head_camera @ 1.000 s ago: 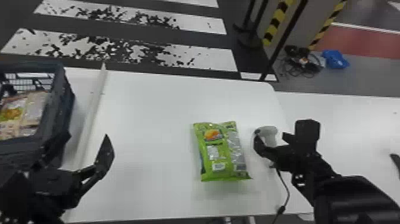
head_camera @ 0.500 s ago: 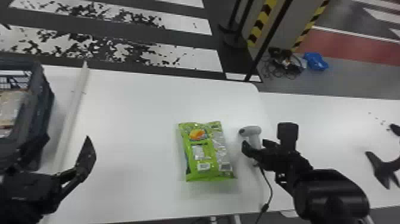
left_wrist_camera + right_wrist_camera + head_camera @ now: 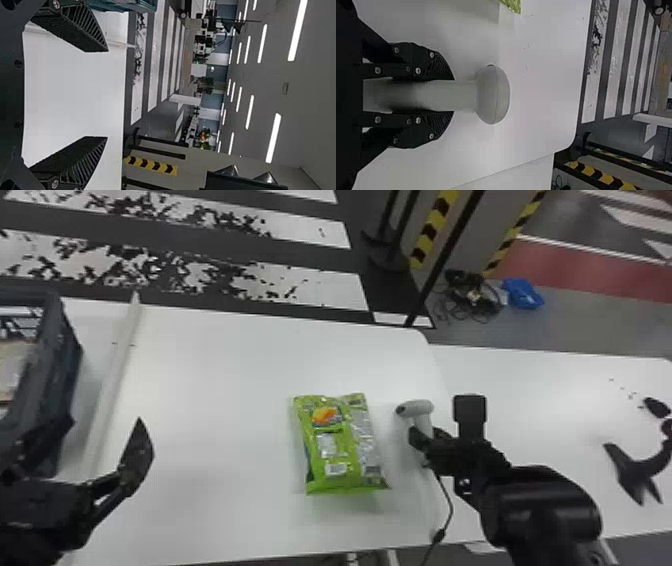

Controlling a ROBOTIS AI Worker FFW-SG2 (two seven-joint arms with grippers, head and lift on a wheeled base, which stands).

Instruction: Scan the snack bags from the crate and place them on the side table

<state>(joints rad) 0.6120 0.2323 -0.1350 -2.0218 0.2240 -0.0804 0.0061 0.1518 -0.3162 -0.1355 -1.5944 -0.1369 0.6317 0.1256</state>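
Black jaws stand open on our left gripper, while our right gripper clamps its jaws on the grey barcode scanner beside the green snack bag, flat on our white desk, the dark crate beyond at left.

snack bag | green-and-silver | lying flat, labels up | white tabletop, between crate and scanner
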